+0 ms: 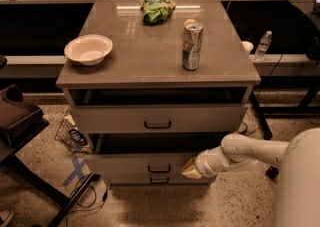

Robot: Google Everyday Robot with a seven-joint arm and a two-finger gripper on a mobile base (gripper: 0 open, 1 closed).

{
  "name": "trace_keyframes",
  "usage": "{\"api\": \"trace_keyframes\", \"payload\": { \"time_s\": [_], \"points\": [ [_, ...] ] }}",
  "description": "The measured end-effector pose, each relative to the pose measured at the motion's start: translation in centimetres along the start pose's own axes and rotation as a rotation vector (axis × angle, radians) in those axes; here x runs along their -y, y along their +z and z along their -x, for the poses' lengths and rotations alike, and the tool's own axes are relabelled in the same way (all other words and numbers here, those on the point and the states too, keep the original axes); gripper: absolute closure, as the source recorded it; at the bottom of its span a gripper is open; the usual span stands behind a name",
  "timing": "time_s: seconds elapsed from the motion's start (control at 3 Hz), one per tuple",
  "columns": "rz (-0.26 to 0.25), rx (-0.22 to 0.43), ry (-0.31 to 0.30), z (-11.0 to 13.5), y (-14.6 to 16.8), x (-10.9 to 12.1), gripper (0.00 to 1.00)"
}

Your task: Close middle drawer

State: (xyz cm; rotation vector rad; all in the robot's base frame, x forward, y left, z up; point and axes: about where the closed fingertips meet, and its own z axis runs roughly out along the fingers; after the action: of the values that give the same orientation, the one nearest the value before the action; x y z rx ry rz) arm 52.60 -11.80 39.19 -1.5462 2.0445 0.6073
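Middle drawer point(125, 167), wide and grey-beige with a flat front and a small dark handle, sits second down beneath the brown counter point(140, 56). It stands partly out, with a dark strip of its inside showing. The pale tool point(191, 168) rests against the front's right side; it is together. The closing looks mostly done, with a short push left.

This looks like a work lab to me: a speckled hard floor point(240, 206), loose cables point(92, 191) and long benches point(285, 58) behind the cabinet's surface point(145, 51). My jaws are low down, by the middle drawer point(130, 163) front.
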Motion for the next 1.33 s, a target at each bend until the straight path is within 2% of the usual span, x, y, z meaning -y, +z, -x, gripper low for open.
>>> {"api": "trace_keyframes", "payload": {
  "time_s": [0.33, 0.67, 1.33],
  "points": [
    [-0.002, -0.029, 0.003, 0.89, 0.79, 1.43, 1.0],
    [0.002, -0.03, 0.003, 0.99, 1.01, 1.37, 0.85],
    [0.01, -0.03, 0.002, 1.08, 1.37, 1.14, 0.39]
  ]
}}
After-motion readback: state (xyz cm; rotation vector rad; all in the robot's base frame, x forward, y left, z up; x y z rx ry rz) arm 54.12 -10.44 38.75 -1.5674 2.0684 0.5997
